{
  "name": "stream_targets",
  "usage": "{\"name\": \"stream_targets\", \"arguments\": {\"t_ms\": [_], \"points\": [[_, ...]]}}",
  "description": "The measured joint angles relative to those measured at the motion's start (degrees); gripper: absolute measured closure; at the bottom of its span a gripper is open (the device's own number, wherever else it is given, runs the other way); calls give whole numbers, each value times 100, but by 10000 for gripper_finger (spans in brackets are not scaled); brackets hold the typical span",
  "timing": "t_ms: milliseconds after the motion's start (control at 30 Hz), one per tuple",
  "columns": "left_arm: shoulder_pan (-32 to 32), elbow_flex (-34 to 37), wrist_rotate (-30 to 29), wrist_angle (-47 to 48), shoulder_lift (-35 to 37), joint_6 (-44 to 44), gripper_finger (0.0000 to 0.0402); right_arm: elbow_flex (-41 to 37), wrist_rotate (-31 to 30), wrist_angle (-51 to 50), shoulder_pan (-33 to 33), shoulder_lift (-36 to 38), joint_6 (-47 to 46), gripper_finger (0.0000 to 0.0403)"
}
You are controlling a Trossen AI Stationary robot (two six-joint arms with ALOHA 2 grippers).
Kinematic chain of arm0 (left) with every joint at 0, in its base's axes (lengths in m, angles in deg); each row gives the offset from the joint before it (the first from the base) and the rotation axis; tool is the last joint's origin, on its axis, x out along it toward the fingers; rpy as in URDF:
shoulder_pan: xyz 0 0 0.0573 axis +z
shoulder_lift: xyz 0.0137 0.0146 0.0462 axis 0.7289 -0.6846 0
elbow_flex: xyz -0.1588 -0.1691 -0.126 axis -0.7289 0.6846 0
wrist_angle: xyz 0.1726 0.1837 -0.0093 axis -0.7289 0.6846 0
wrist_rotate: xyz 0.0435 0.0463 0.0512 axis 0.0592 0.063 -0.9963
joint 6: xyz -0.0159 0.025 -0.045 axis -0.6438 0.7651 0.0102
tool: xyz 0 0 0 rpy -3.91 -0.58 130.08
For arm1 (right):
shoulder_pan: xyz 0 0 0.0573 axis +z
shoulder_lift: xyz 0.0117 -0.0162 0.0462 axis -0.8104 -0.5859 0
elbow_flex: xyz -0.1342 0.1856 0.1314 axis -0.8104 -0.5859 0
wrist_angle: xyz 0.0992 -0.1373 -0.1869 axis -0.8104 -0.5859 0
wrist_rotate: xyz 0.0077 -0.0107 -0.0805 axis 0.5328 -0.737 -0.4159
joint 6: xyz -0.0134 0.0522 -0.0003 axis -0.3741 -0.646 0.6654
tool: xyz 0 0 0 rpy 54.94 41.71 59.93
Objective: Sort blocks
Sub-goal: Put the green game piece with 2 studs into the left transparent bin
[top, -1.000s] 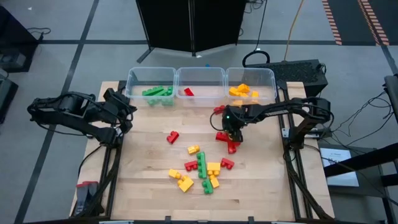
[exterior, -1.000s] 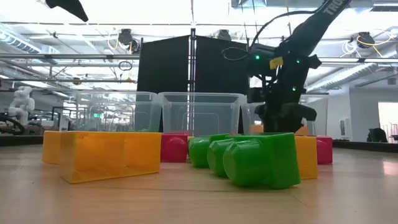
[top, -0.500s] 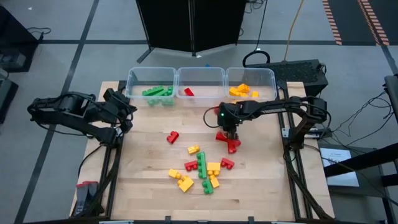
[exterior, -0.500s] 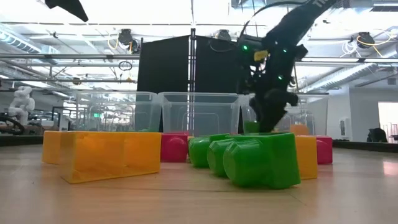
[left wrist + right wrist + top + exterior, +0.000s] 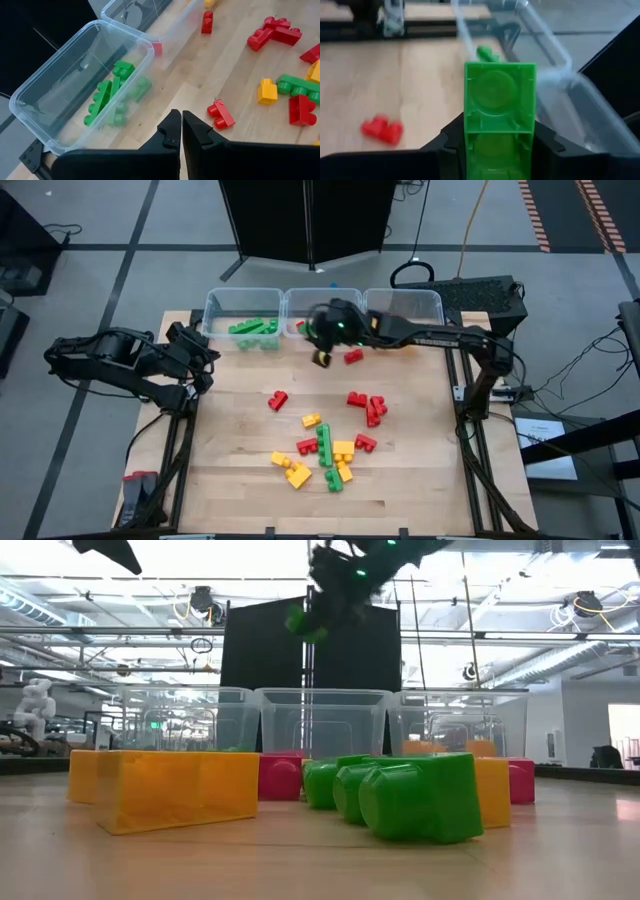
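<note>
My right gripper (image 5: 322, 348) is shut on a green block (image 5: 500, 112), high above the table's far part, just in front of the left and middle clear bins; the block also shows in the low view (image 5: 300, 622). Loose red, yellow and green blocks (image 5: 325, 452) lie flat on the table's middle, with red ones (image 5: 368, 406) to their right. My left gripper (image 5: 181, 131) is shut and empty at the table's left edge (image 5: 205, 362). My right gripper pinches the green block by two opposite side walls (image 5: 468, 125) between its two fingers. The block's far end sticks out past the fingertips, its hollow underside toward the wrist camera. The block is lifted clear of the table.
Three clear bins stand in a row at the far edge: the left (image 5: 243, 305) holds green blocks, the middle (image 5: 300, 308) a red one, the right (image 5: 403, 308) yellow ones. Single red blocks lie on the table (image 5: 277, 400) (image 5: 352, 357).
My right gripper has risen from the red blocks at the table's middle right and gone toward the far left, toward the bins, carrying the green block lifted clear of the table.
</note>
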Motion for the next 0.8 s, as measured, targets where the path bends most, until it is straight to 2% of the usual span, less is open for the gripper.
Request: {"name": "stream_targets", "arguments": {"t_ms": [500,567,800], "points": [[0,0,2,4,2,2,402,4743,46,-118,-172,-3537,482,286],[0,0,2,6,2,2,402,4611,43,357,-218,-3686,446,286],[0,0,2,4,1,1,402,4588,4,192,-333,-4090,187,286]]}}
